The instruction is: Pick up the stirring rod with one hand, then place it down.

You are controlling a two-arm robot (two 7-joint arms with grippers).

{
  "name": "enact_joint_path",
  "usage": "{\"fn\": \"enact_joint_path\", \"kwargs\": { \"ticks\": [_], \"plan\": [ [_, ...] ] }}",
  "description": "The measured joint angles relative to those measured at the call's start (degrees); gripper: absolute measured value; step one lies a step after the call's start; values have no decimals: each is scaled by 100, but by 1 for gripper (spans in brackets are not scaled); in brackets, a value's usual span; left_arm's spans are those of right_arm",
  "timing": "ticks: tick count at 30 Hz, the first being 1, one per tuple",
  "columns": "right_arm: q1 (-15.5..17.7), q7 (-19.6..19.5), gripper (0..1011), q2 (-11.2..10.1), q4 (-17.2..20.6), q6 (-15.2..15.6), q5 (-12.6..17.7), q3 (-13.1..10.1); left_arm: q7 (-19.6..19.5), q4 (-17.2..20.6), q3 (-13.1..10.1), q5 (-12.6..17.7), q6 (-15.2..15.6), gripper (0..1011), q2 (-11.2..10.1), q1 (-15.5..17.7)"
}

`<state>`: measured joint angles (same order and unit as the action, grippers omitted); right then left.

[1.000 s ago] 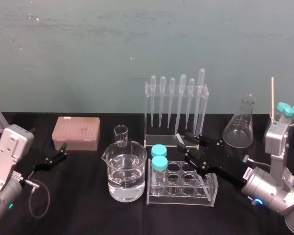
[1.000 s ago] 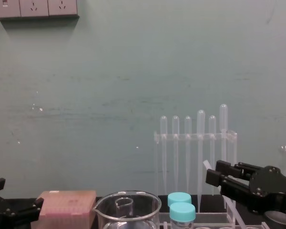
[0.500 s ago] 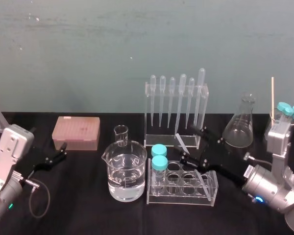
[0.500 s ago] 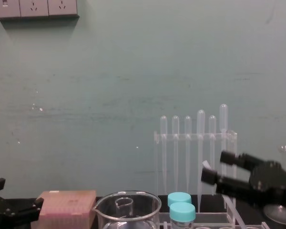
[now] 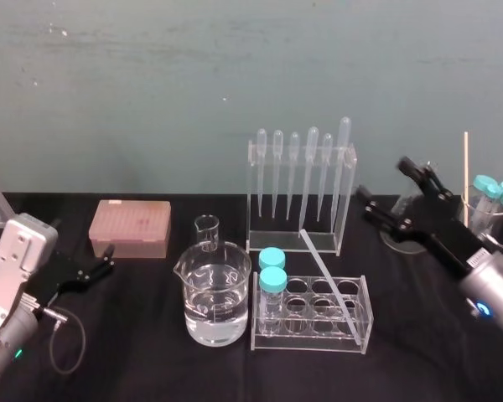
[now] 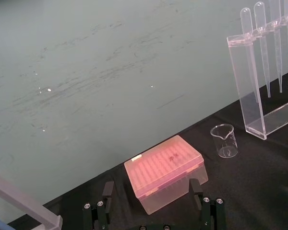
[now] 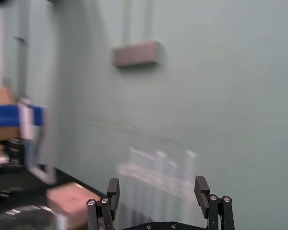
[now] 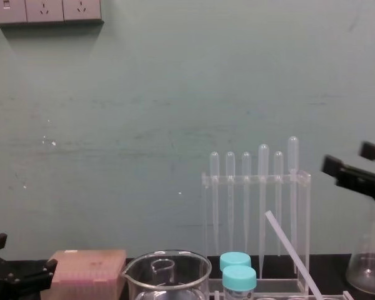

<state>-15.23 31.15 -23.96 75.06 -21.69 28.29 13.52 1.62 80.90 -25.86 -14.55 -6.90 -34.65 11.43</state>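
Note:
The stirring rod [image 5: 329, 276], thin and translucent white, lies aslant across the clear test-tube rack [image 5: 352, 337], its far end near the base of the pipette rack [image 5: 349, 197]. In the chest view the stirring rod [image 8: 292, 255] slopes up to the left in front of the pipettes. My right gripper [image 5: 384, 186], the hand, hangs open in the air up and to the right of the rod, clear of it. In the right wrist view the right gripper [image 7: 157, 191] holds nothing between its spread fingers [image 7: 113, 189]. My left gripper [image 5: 92, 268] stays parked at the far left with its fingers [image 6: 197, 188] apart.
A large beaker of water [image 5: 217, 295] and a small beaker [image 5: 207, 231] stand left of the rack, which holds two blue-capped tubes [image 5: 272, 270]. A pink tip box [image 5: 130, 227] is at the back left. A conical flask [image 5: 407, 239] stands behind the right gripper.
My right gripper has opened, let go of the rod, and pulled up and away to the right. The rod now rests across the test-tube rack. The left arm has not moved.

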Motion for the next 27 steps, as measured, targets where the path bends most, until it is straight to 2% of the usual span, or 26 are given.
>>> {"fn": "enact_joint_path", "kwargs": {
  "ticks": [1, 3, 6, 7, 11, 12, 27],
  "plan": [
    [0, 0, 1000, 0, 0, 0, 0, 0, 0, 0, 0, 0, 0, 1000, 0, 0],
    [248, -480, 1000, -65, 151, 534, -107, -148, 0, 0, 0, 0, 0, 1000, 0, 0],
    [430, -767, 1000, -113, 262, 1011, -150, -221, 0, 0, 0, 0, 0, 1000, 0, 0],
    [538, -924, 1000, -143, 320, 1347, -174, -246, 0, 0, 0, 0, 0, 1000, 0, 0],
    [688, -1179, 1000, -169, 393, 2034, -173, -283, 0, 0, 0, 0, 0, 1000, 0, 0],
    [736, -1277, 1000, -169, 411, 2319, -172, -302, 0, 0, 0, 0, 0, 1000, 0, 0],
    [709, -1236, 1000, -171, 414, 2102, -174, -302, 0, 0, 0, 0, -1, 1000, 0, 0]
  ]
}}
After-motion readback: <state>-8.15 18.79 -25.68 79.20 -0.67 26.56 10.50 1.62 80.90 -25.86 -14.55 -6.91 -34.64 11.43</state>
